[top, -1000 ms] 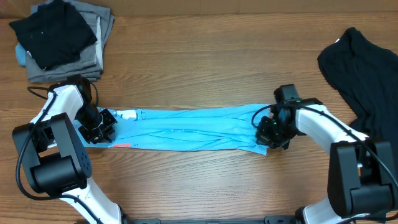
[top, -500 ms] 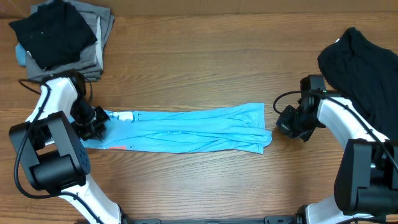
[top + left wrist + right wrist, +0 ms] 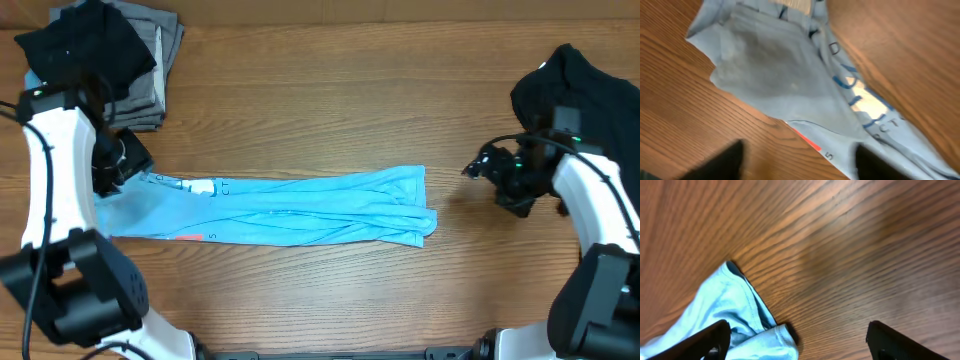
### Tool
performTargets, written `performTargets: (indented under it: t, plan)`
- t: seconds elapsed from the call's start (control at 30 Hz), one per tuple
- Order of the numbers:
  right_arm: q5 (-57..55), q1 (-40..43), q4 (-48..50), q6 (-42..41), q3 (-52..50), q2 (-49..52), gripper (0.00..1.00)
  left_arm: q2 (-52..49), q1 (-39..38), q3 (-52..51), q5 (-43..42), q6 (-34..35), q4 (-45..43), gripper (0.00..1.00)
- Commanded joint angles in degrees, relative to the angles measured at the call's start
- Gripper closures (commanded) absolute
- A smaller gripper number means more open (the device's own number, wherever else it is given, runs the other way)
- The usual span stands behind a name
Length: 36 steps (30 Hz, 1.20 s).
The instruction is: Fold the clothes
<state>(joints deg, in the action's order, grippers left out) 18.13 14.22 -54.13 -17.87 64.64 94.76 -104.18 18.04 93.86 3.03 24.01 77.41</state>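
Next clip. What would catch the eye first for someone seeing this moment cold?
A sky-blue T-shirt lies gathered into a long, narrow strip across the middle of the wooden table. Both grippers are open and hold nothing: the left gripper is at the shirt's left end, and the right gripper is clear of its right end. A black garment sits at the right edge, and a stack of folded clothes is in the far-left corner.
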Motion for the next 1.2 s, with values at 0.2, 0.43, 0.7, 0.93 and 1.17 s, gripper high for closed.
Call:
performTargets:
  t: [0.2, 0.43, 0.7, 0.93, 1.17]
  plan:
    - [13.4, -0.3, 5.4, 8.3, -6.8, -1.0, 0.08, 0.5, -0.1, 0.7, -3.8, 0.7, 0.3, 0.0]
    - [15.9, -1.4, 11.9, 5.8, -13.5, -0.1, 0.03, 0.5, -0.1, 0.7, -4.2, 0.7, 0.4, 0.0]
    - [19.8, -4.0, 14.8, 5.4, -16.9, 4.0, 0.03, 0.5, -0.1, 0.7, -5.8, 0.9, 0.0, 0.0]
    - [20.6, -11.0, 16.8, 2.7, -17.4, 9.2, 0.03, 0.5, -0.1, 0.7, -6.2, 0.9, -0.1, 0.0]
    - [20.5, -15.6, 17.9, 0.8, -17.4, 9.8, 0.05, 0.5, -0.1, 0.7, -6.1, 0.8, -0.1, 0.0]
